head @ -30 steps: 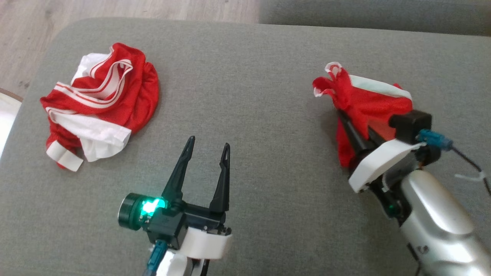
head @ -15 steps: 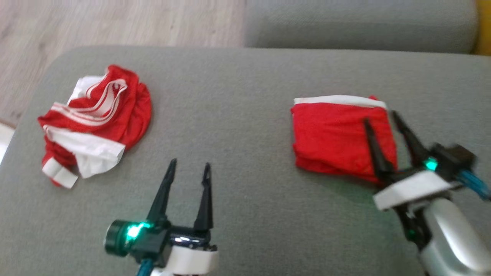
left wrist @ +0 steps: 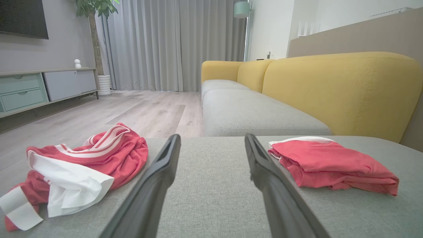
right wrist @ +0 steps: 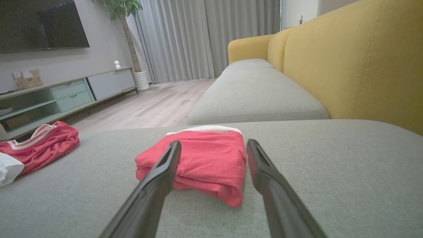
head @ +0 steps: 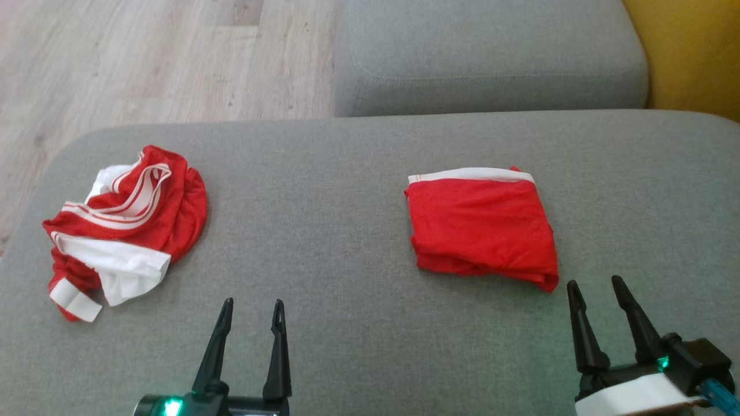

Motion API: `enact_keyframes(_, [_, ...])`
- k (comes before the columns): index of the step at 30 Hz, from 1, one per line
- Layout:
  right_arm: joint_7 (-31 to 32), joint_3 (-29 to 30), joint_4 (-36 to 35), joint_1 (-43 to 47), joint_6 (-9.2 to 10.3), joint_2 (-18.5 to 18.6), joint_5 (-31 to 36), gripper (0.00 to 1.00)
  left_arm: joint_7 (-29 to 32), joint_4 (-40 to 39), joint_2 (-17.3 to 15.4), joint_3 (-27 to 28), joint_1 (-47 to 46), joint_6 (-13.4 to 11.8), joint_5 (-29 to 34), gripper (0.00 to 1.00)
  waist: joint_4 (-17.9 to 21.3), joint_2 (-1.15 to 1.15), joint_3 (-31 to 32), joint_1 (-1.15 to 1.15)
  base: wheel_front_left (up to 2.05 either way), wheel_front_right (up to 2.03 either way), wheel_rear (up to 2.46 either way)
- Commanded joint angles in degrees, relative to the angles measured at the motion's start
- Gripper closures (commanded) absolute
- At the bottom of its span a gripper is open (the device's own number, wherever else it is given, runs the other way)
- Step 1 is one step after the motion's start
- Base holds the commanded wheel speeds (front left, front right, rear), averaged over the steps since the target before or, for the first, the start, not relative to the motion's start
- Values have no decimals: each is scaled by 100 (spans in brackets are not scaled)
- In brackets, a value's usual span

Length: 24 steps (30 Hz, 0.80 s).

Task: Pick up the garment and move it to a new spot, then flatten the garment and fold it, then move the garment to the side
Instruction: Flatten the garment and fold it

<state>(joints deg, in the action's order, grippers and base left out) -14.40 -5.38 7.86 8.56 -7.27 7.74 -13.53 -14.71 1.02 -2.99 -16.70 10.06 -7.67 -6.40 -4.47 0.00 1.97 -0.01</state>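
Released a few seconds ago: garment [head: 480,225], then bunched in the clamped right gripper [head: 595,281], now lying folded and flat on the cushion [head: 347,242], with the fingers drawn back off it; head camera tilted up meanwhile. Left to right from here. Well off to the left of the left gripper [head: 253,301] and ahead of it, a crumpled red-and-white pile [head: 124,231], untouched. Left gripper itself spread wide, holding nothing, low over bare cushion, fingers pointing forward. Ahead of it and off to its right, the garment: a neat red square with a white band [head: 471,174] along the far edge. Seen from the right gripper, straight ahead and a little to its left, near corner just beyond its tips, apart from them by a thin strip of cushion. Right gripper spread wide too, and empty. Looks like the last step, the set-aside, all but done. To finish well: back the right gripper straight out along its own fingers, tips kept off the cloth, no sideways sweep, for fear of catching the near corner and pulling the fold open. Keep the jaws apart until clear. Leave the left gripper parked, away from both cloths.
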Motion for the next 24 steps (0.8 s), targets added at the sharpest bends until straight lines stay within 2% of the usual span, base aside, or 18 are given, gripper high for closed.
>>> enact_keyframes(1, [-59,-78,-221,-144,-22,42,63,0,-29,-210,11,213,-165,27,51,0,14,0,23,1,0,0,0])
enact_keyframes(24, [-60,3,-152,-133,-22,-14,89,0,-29,-18,11,256,-152,107,100,0,70,0,90,1,0,0,0])
